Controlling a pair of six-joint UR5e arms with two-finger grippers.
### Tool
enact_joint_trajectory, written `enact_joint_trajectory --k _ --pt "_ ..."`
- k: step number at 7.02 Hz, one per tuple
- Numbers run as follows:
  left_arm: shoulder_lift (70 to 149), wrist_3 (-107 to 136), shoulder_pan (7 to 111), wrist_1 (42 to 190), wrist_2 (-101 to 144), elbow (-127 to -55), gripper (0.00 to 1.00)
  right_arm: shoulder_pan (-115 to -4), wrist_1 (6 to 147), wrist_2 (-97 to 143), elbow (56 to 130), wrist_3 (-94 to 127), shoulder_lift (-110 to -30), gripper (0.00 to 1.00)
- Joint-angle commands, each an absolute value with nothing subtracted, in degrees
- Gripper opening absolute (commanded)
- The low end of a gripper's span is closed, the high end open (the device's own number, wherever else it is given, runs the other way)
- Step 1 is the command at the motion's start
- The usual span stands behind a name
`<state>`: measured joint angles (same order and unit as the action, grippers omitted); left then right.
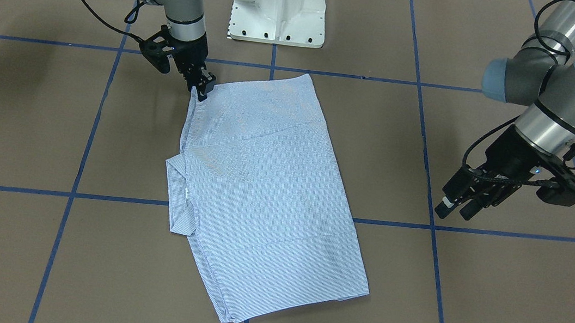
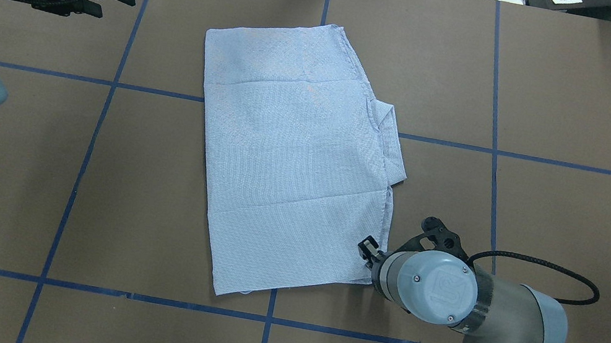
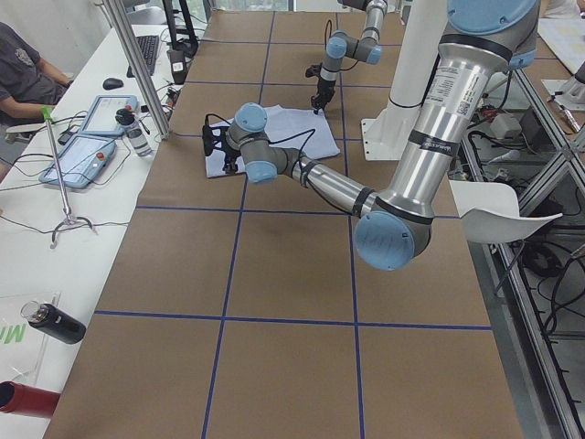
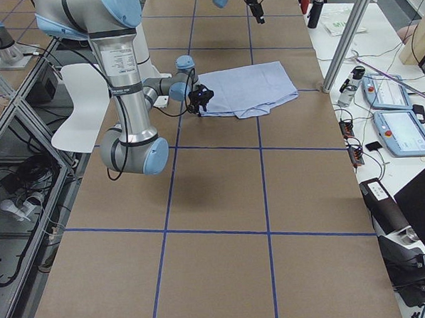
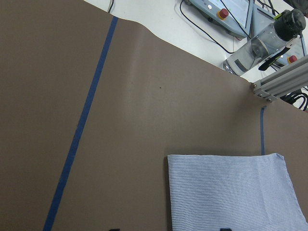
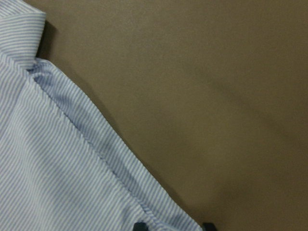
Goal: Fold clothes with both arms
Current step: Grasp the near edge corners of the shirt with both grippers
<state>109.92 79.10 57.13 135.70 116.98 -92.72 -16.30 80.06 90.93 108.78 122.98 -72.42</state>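
Observation:
The light blue striped shirt (image 1: 263, 180) lies folded into a long rectangle in the middle of the brown table (image 1: 496, 297), with the collar (image 1: 181, 203) sticking out on one long side. It also shows in the overhead view (image 2: 288, 162). My right gripper (image 1: 202, 89) is down at the shirt's near corner by my base (image 2: 368, 250). In the right wrist view its jaws stand partly apart, with the shirt's hem (image 6: 120, 168) running between them. My left gripper (image 1: 456, 208) is open and empty, above bare table and well off the shirt's far side (image 2: 112, 2).
My white pedestal base (image 1: 279, 7) stands at the table's edge just behind the shirt. Blue tape lines (image 2: 104, 98) grid the table. An aluminium post (image 5: 279, 82), a bottle and tablets (image 3: 87, 160) sit beyond the far edge, with a seated person (image 3: 23, 73).

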Motion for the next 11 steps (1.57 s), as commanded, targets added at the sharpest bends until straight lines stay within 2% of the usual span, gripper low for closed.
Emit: enact_joint_trajectory --k 1,5,7,9,11 --pt "110.0 79.1 57.1 135.7 117.0 -92.7 0.75 -16.3 80.2 91.1 110.4 123.0 -72.5 0.0" --pt "109.9 80.9 57.1 135.7 117.0 -93.8 0.75 -14.4 80.7 90.9 112.6 127.7 -72.7 0.0" --pt "107.4 93.0 54.9 135.8 117.0 -99.5 0.76 -11.0 80.7 90.4 113.7 131.0 -72.4 0.0" --pt "102.3 106.4 38.6 135.8 108.4 -107.7 0.76 -9.0 80.7 88.5 113.7 131.4 -72.2 0.0" --pt "101.1 114.1 26.4 135.3 99.5 -109.1 0.76 -8.5 80.7 88.5 113.7 131.4 -72.4 0.0"
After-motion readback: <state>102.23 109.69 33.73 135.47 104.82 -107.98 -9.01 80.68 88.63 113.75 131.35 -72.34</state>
